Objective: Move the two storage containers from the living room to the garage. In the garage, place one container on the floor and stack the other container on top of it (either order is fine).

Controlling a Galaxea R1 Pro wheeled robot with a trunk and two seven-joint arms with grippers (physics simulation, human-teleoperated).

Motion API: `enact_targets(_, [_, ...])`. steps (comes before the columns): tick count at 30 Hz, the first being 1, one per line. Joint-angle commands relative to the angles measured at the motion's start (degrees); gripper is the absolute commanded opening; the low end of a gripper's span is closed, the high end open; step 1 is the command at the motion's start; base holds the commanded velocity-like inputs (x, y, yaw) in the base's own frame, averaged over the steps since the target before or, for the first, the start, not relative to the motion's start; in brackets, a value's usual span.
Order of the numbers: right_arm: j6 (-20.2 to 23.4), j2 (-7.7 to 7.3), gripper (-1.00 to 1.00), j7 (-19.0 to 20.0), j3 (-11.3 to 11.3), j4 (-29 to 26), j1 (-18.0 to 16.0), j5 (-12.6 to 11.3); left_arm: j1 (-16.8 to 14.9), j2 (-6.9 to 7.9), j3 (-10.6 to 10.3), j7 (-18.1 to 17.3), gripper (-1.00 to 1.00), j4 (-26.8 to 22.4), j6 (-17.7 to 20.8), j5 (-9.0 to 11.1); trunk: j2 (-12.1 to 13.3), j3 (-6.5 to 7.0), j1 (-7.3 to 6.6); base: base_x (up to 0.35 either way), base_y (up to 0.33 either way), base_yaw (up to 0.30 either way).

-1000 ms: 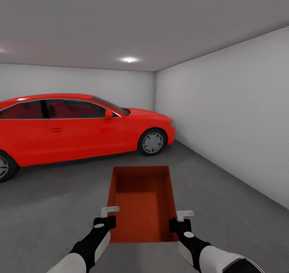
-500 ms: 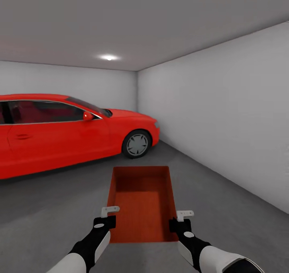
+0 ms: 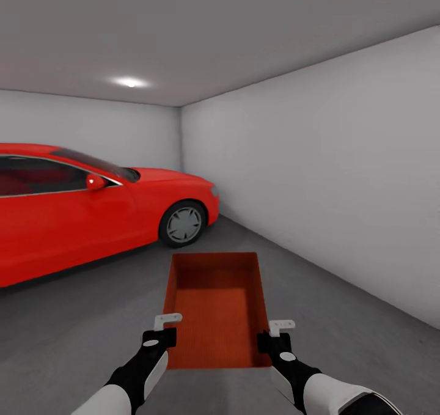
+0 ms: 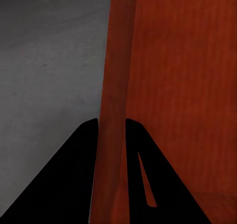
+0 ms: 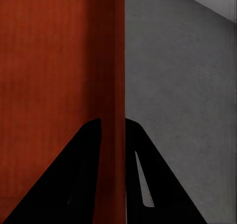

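We're in garage, container [image 3: 215,308] carried above floor [image 3: 73,317], right of car [image 3: 91,207]. Left gripper [image 3: 166,324] and right gripper [image 3: 280,329] each clamp a side wall. Set-down and stacking remain.

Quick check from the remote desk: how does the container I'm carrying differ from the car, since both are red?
The storage container is a matte orange-red, open-topped box with low straight walls; the red car is glossy and a brighter red, with windows and wheels. The container is held above the floor, a side wall in each of the left claw and right claw; the car stands on the floor. Both are in the garage.
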Motion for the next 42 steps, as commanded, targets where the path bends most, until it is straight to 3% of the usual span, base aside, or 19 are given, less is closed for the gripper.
enact_targets(1, [-0.1, 0.03, -1.0, -0.1, -1.8, -0.1, 0.0, 0.1, 0.0, 2.34, 0.8, 0.9, -1.0, -0.2, 0.4, 0.1, -0.1, -0.1, 0.05, 0.322, 0.089, -0.284])
enact_targets(42, [-0.1, 0.03, -1.0, -0.1, -1.7, -0.1, 0.0, 0.1, 0.0, 2.34, 0.8, 0.9, -1.0, -0.4, 0.4, 0.1, -0.1, -0.1, 0.05, 0.322, 0.089, -0.284])
